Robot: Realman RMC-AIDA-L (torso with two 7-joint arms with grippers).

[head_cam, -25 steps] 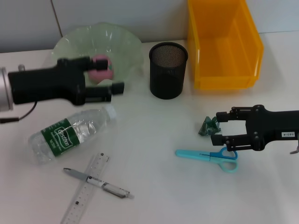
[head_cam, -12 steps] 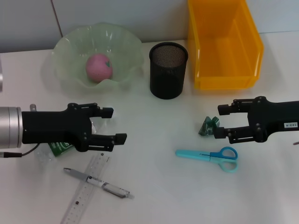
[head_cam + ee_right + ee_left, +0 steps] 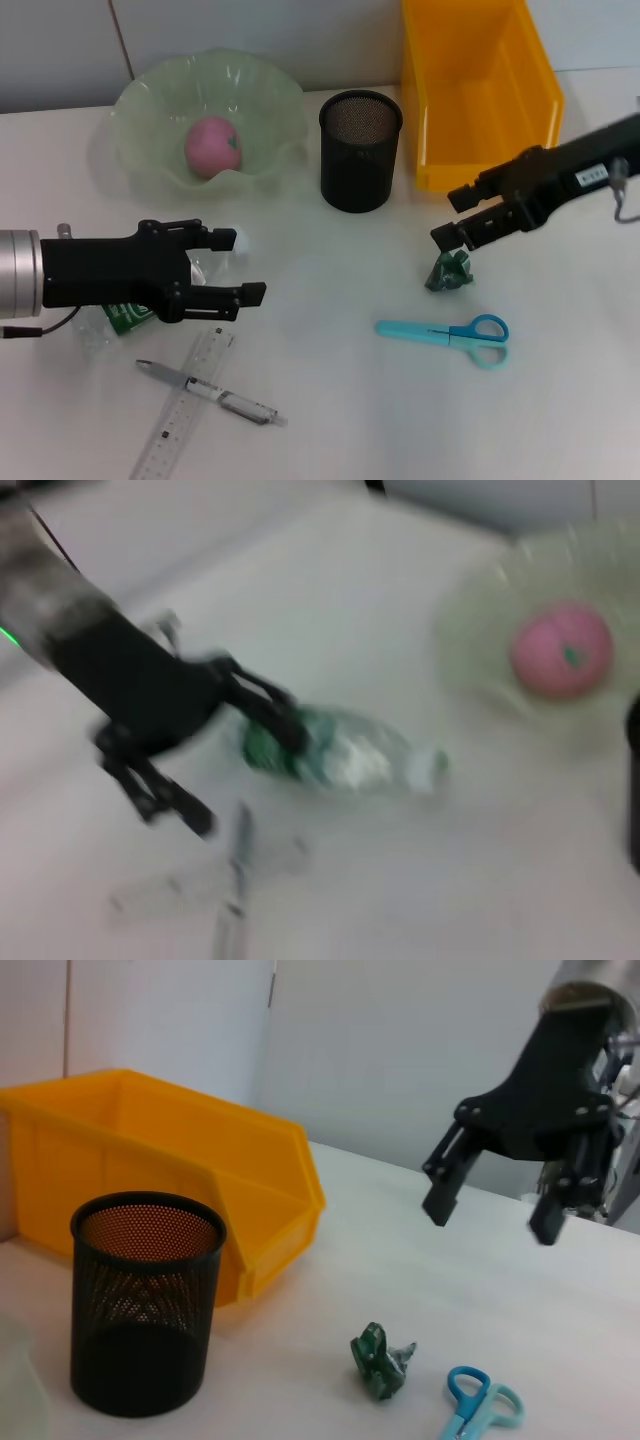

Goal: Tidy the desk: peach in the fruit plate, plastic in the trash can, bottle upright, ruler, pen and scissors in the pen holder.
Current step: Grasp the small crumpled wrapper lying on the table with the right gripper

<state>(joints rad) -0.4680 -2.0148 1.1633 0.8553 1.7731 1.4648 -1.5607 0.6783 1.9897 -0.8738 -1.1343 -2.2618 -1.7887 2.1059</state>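
Note:
The peach [image 3: 211, 146] lies in the fruit plate [image 3: 140, 108]. The bottle [image 3: 124, 316] lies on its side on the desk [image 3: 330, 260], mostly hidden under my left gripper [image 3: 242, 265]. That gripper is open and low over the bottle's cap end. The bottle also shows in the right wrist view [image 3: 345, 755]. My right gripper [image 3: 449, 217] is open and hangs above the crumpled green plastic [image 3: 448, 272]. The scissors [image 3: 445, 332] lie in front of the plastic. The ruler [image 3: 185, 410] and pen [image 3: 210, 390] lie crossed at the front left. The pen holder [image 3: 360, 150] is empty.
The trash can [image 3: 480, 90] stands at the back right, beside the pen holder. The left wrist view shows the pen holder [image 3: 145, 1300], trash can [image 3: 150, 1160], plastic [image 3: 380, 1360], scissors [image 3: 478, 1405] and my right gripper [image 3: 490, 1210] raised above them.
My left gripper left the peach in the fruit plate and came down over the lying bottle. My right gripper lifted from beside the plastic and swung back toward the trash can.

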